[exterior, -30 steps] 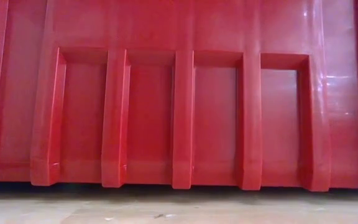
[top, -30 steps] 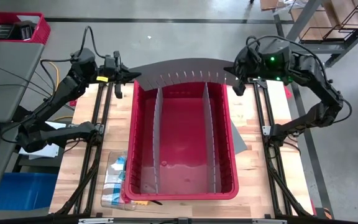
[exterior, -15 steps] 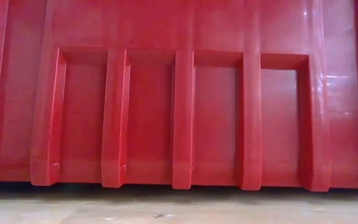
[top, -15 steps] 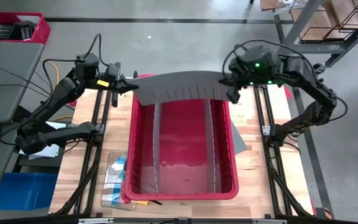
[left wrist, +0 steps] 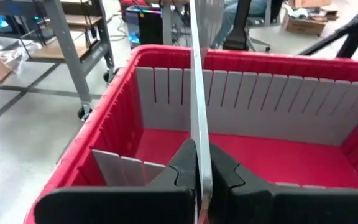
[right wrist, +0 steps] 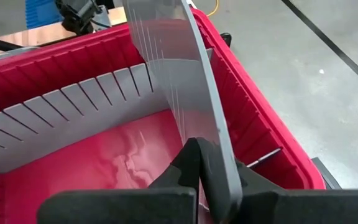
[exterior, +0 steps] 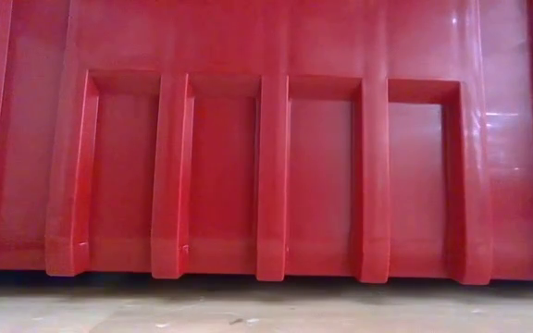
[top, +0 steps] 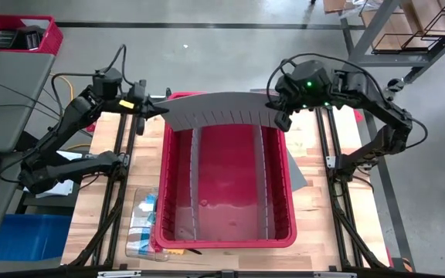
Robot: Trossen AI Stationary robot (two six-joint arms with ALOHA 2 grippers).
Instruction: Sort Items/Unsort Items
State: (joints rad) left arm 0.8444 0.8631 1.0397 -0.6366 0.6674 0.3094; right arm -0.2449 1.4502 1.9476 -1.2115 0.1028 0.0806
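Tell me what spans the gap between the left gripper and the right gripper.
In the high view, a bowed grey slotted divider panel runs from the left gripper to the right gripper, each shut on one end, above the red bin.

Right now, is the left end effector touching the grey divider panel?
Touching. The left wrist view shows the left end effector shut on the edge of the grey divider panel, with its fingers pressed against both faces.

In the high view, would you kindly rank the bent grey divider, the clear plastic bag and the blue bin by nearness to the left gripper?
1. Bent grey divider: clamped in the left gripper, its far end held by the right gripper.
2. Clear plastic bag: on the table, left of the red bin.
3. Blue bin: off the table at lower left.
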